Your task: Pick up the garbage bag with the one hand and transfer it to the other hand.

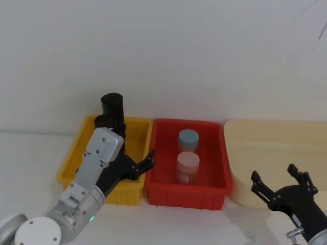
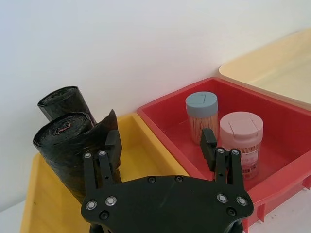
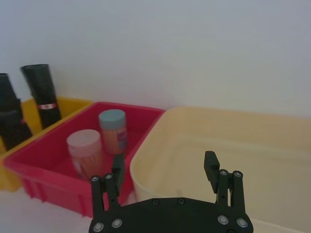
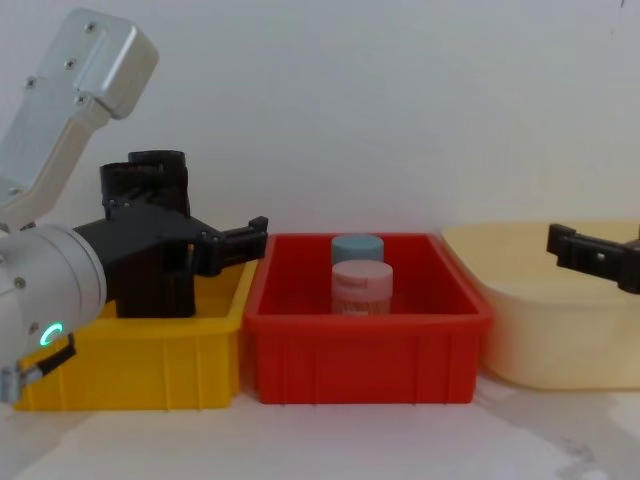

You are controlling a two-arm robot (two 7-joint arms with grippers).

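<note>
Holds left gripper [image 2: 160,141], fingers released, beside glossy black crinkled plastic garbage bag [image 2: 63,138], base hidden; right gripper [image 3: 164,165] released over cream tub [image 3: 252,114].

**Robot lab bench**

Reads as a robot lab: plain white wall [image 1: 204,51] behind the red bin [image 4: 365,360], white desk [image 4: 330,440] under it, yellow bin [image 4: 130,365] just left of it, cream tub [image 4: 545,335] just right, a robot's left hand [image 2: 160,138] hovering left of it.
</note>
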